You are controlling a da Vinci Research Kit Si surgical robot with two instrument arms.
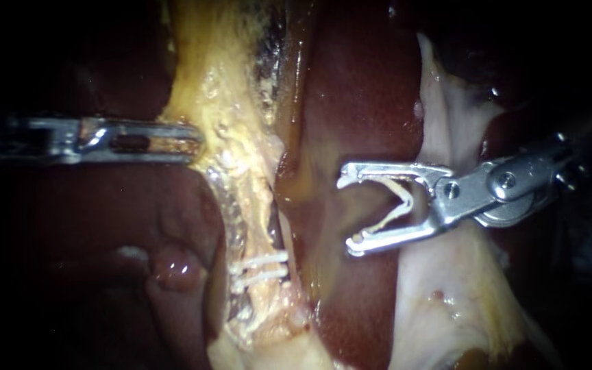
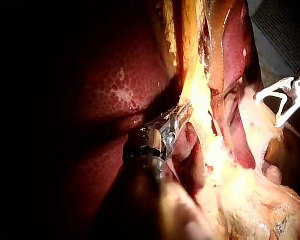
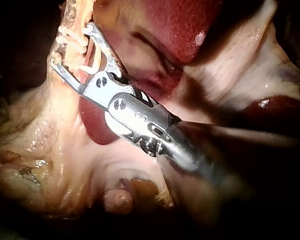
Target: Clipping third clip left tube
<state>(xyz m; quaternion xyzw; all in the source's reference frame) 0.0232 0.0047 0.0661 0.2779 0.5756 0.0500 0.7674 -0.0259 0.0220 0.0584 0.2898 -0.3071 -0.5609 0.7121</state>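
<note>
Showing the left tube (image 1: 251, 205) as a yellowish, glistening strand that runs down the middle of the endoscope view, with dark red liver (image 1: 364, 103) on either side. Two placed clips (image 1: 262, 261) lie across the tube's lower part as pale bars, one just beneath the other and both closed round it. The left instrument (image 1: 186, 142) enters level, its jaws narrow and closed on the fatty tissue (image 1: 207, 103) at the tube's upper edge, apparently holding the strand taut (the left wrist view shows the same bite on yellow tissue). The right instrument (image 1: 347, 214) lies over the liver beside the tube and does not touch it. Its jaws stand wide and cradle the loaded clip (image 1: 400, 192), an open white V seated against both of them with its mouth facing the tube. Pale tissue (image 1: 447, 294) lies beneath its shaft. Progress, as judged here: two clips are seated and the third is loaded but not yet on the tube. What is left is to carry the open jaws across to the tube, straddle it on a bare stretch, probably above the seated pair, close the clip, and release.
</note>
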